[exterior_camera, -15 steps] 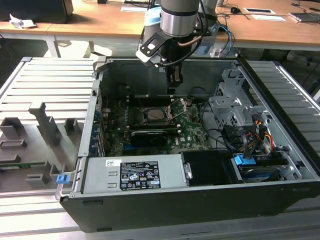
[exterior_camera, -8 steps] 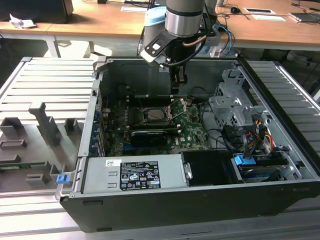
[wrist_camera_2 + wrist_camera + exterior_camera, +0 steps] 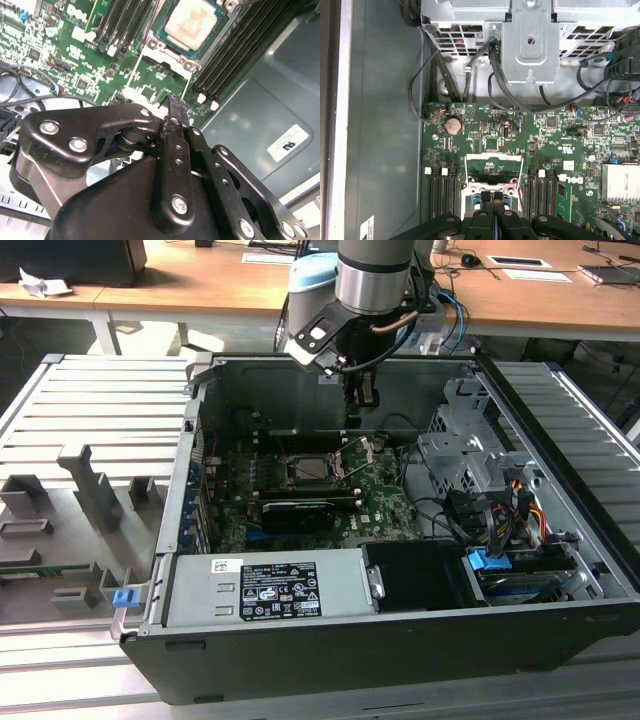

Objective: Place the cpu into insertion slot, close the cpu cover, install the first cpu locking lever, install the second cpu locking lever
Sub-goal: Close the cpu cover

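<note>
The cpu [image 3: 192,25], a flat square chip with a dull silvery top, lies in its socket on the green motherboard [image 3: 385,502]; in the exterior view the cpu [image 3: 312,469] sits mid-board. The cpu cover [image 3: 493,156], a thin metal frame, stands open beside the socket, on the side toward the exterior view's right [image 3: 358,452]. My gripper [image 3: 358,420] hangs above the board, over the raised cover. Its black fingers are shut with nothing between them in both wrist views [image 3: 492,197] [image 3: 173,107]. The fingers hide part of the socket in the first wrist view.
The open computer case [image 3: 330,670] walls the board in. A grey power supply [image 3: 265,590] lies in front, a drive cage [image 3: 470,455] with cables at the exterior view's right. A long black card [image 3: 298,512] stands just in front of the socket. Black memory slots [image 3: 442,192] flank it.
</note>
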